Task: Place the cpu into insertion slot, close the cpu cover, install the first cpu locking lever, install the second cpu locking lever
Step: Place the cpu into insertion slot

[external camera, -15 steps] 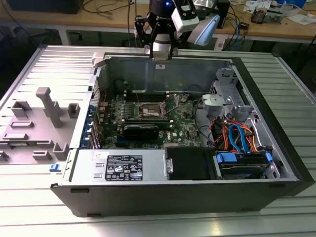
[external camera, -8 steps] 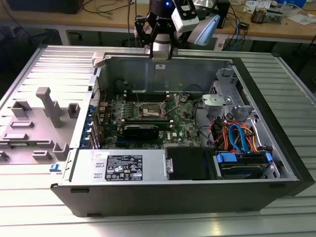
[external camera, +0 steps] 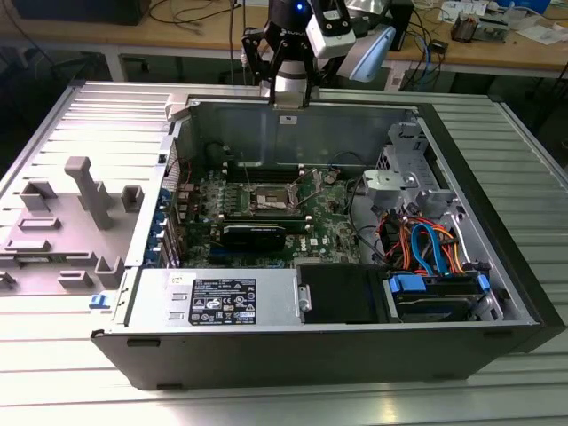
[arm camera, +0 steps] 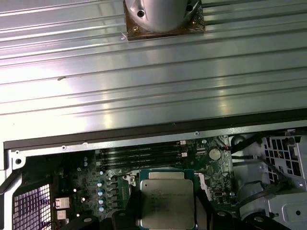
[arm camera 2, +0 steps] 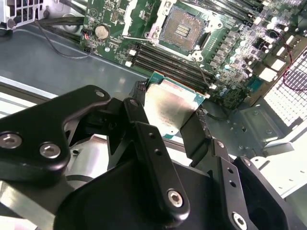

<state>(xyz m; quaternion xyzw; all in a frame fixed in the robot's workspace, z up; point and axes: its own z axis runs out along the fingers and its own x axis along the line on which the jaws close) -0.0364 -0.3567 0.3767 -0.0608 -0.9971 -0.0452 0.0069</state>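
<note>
Second wrist view shows the end effector (arm camera 2: 169,114) gripping the cpu (arm camera 2: 170,106), apart from the insertion slot (arm camera 2: 182,26).

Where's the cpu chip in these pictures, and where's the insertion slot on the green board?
cpu (arm camera 2: 170,108): second wrist view, middle of its dull grey metal top.
insertion slot (arm camera 2: 181,28): second wrist view, its dark brownish centre inside the silver rim.

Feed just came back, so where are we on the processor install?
Nothing seated yet. The gripper holds the chip by its edges above the open case, short of the socket, which sits open and empty. Seating it and every closing step remain.
</note>
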